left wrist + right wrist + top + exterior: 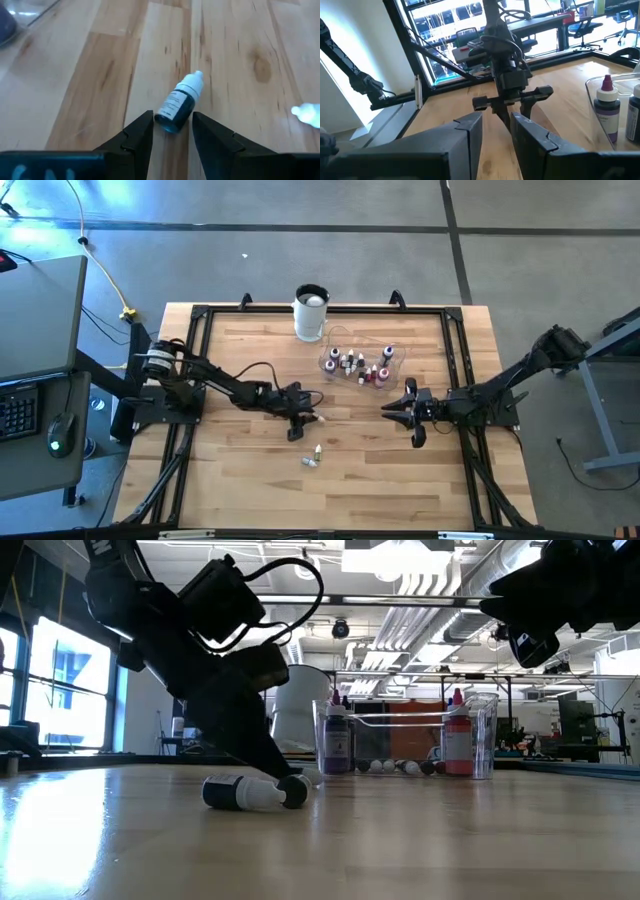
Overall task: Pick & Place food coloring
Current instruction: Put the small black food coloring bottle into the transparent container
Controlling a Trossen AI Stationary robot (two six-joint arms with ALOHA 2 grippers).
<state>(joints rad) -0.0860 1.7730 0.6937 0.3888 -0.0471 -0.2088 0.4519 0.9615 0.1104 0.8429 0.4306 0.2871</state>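
A dark food coloring bottle [179, 105] with a white cap lies on its side on the table, seen also in the high view [315, 450] and the low view [240, 792]. My left gripper [172, 120] is open and low over the table [296, 433], with its fingertips on either side of the bottle's base end. A second small bottle [310, 463] lies close by, and only its cap [306, 112] shows in the left wrist view. My right gripper [405, 413] is open, raised above the table near the bowl, and holds nothing [497, 125]. My left gripper has one finger [142, 130] on each side of the lying bottle's base end [167, 122], slanting down from the table's far left side and pointing along the bottle. Whether the fingers touch it, I cannot tell. The bottle lies flat on the table.
A clear bowl [335, 340] [480, 735] holding several bottles stands behind the centre of the table. A tall white cup [311, 313] stands beyond it near the far edge. A black frame [320, 310] runs around the tabletop. Bare wood lies toward the near edge.
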